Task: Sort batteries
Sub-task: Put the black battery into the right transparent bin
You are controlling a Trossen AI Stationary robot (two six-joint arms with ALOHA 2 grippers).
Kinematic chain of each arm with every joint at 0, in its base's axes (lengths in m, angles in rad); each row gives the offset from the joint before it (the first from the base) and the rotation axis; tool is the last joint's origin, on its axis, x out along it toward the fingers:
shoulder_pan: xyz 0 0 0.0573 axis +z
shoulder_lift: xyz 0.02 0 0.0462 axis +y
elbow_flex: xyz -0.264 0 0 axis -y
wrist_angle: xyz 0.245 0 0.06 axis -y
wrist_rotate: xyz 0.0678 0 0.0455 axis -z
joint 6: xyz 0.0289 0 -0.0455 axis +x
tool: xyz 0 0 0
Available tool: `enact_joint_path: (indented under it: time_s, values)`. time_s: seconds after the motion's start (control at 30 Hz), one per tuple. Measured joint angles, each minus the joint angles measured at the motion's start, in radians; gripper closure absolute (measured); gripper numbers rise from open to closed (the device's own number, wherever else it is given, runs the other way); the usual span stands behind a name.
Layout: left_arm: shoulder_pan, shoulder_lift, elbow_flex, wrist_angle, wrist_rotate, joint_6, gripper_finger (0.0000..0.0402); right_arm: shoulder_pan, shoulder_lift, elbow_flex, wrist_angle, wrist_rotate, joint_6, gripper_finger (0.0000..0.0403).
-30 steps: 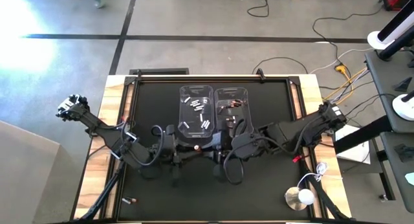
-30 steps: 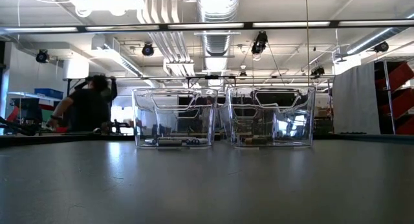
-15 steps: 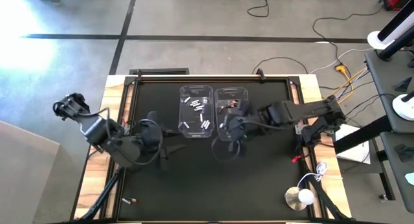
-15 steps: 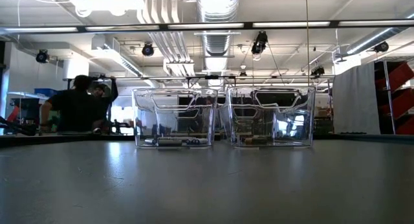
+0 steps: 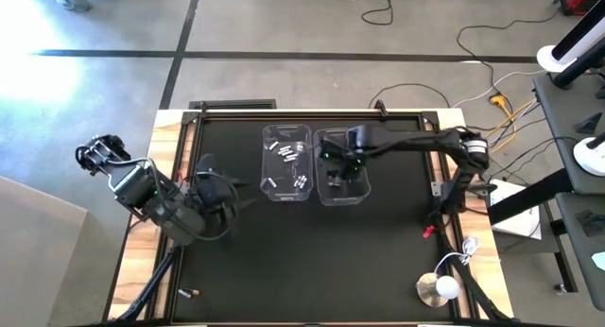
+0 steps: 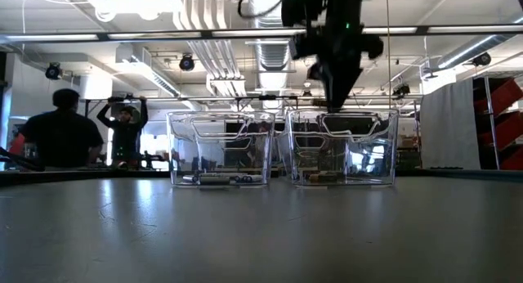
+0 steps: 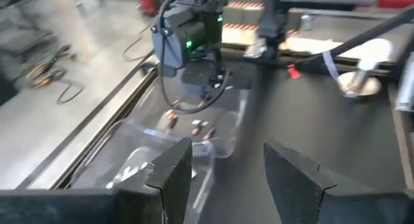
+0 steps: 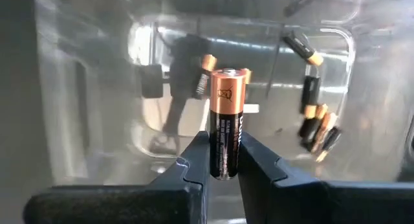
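Right claw pinches dark copper-topped battery by lower body, upright, above right bin. Cell judged small, rigid, smooth, apt to slip or roll; mid-body grip suits it. Like cells lie in that bin; silvery cells in left bin. Left claw part open, empty, over desk left of bins. Bin walls only obstacle.

Both arms are dark and jointed, black cables looping along them; the right end effector carries green lights.
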Motion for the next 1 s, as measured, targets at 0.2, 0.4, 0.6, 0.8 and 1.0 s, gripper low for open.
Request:
enact_joint_path:
  time_s: [0.2, 0.4, 0.6, 0.8, 1.0]
  values:
    - [0.005, -0.025, 0.000, -0.103, -0.073, -0.119, 0.0233, -0.086, 0.099, 0.006, 0.021, -0.069, -0.348, 0.0359]
    - [0.007, -0.064, 0.000, -0.111, -0.106, -0.133, 0.0233, -0.113, 0.192, 0.012, 0.065, -0.103, -0.464, 0.0359]
    - [0.007, -0.090, 0.000, -0.114, -0.107, -0.133, 0.0233, -0.141, 0.274, 0.012, 0.069, -0.093, -0.477, 0.0359]
    - [0.007, -0.102, -0.001, -0.127, -0.107, -0.150, 0.0233, -0.149, 0.309, 0.012, 0.096, -0.050, -0.431, 0.0357]
    - [0.007, -0.106, -0.001, -0.166, -0.131, -0.188, 0.0231, -0.149, 0.311, 0.012, 0.119, -0.042, -0.425, 0.0314]
